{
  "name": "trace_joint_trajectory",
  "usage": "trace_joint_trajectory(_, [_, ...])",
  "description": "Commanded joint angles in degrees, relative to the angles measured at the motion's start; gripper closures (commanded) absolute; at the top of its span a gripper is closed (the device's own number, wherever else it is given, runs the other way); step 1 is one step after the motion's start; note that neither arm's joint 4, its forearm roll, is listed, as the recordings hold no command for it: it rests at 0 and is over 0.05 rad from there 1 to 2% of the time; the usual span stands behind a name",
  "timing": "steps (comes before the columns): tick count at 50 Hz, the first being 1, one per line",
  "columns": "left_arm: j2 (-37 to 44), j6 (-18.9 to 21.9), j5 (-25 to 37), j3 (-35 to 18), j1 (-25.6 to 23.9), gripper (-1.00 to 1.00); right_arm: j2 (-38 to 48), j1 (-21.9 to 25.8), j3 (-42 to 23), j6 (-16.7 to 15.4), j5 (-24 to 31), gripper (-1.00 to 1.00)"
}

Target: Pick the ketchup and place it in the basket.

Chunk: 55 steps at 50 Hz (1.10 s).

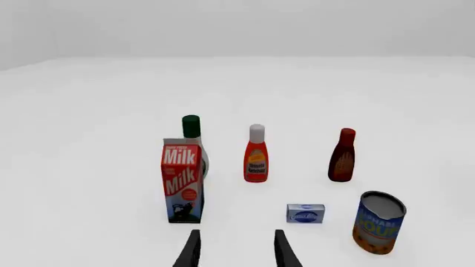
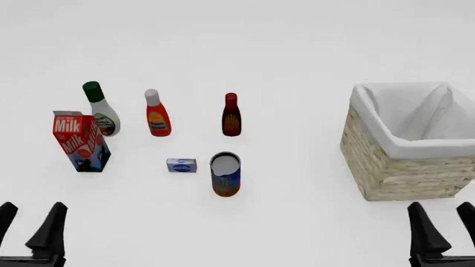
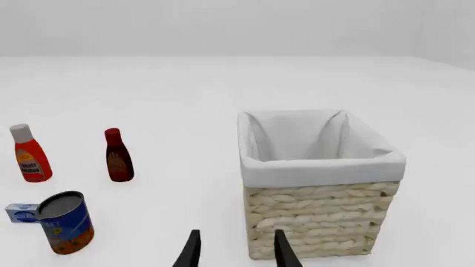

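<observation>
The ketchup (image 2: 157,115) is a bright orange-red squeeze bottle with a pale cap, standing upright on the table's left half, also in the left wrist view (image 1: 256,156) and the right wrist view (image 3: 30,155). The basket (image 2: 393,167), woven straw with a white lining, stands at the right (image 3: 319,214). My left gripper (image 2: 28,223) is open near the front left edge, well short of the ketchup, its fingertips (image 1: 193,245) apart. My right gripper (image 2: 443,223) is open at the front right, just before the basket, holding nothing (image 3: 234,247).
A milk carton (image 2: 80,141) and a white green-capped bottle (image 2: 99,109) stand left of the ketchup. A darker red bottle (image 2: 231,115) stands to its right. A small blue box (image 2: 182,165) and a blue-orange can (image 2: 226,174) sit nearer me.
</observation>
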Motion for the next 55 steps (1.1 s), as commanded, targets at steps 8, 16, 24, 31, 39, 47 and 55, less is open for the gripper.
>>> trace_joint_trajectory(8, [5.9,-0.2,0.7,-3.6,-0.6,-1.00,2.3,0.5,0.0,0.1,-1.4,-1.00])
trace_joint_trajectory(16, [19.2,1.6,4.8,-16.4,-2.1,-1.00,3.7,0.4,0.0,1.1,-2.6,-1.00])
trace_joint_trajectory(24, [26.0,0.6,6.4,-21.5,-3.7,-1.00,3.6,0.4,0.0,1.2,-2.5,-1.00])
trace_joint_trajectory(31, [30.6,1.4,6.8,-25.3,-5.9,-1.00,3.8,0.3,0.0,1.1,-2.7,-1.00])
trace_joint_trajectory(39, [38.3,3.6,6.8,-30.6,-7.8,-1.00,4.7,0.4,0.0,0.7,-3.2,-1.00])
trace_joint_trajectory(47, [42.0,6.5,5.2,-33.3,-8.8,-1.00,6.4,0.5,0.0,0.6,-4.5,-1.00])
trace_joint_trajectory(55, [47.9,6.7,3.6,-36.1,-10.5,-1.00,9.0,0.9,0.1,0.7,-6.4,-1.00])
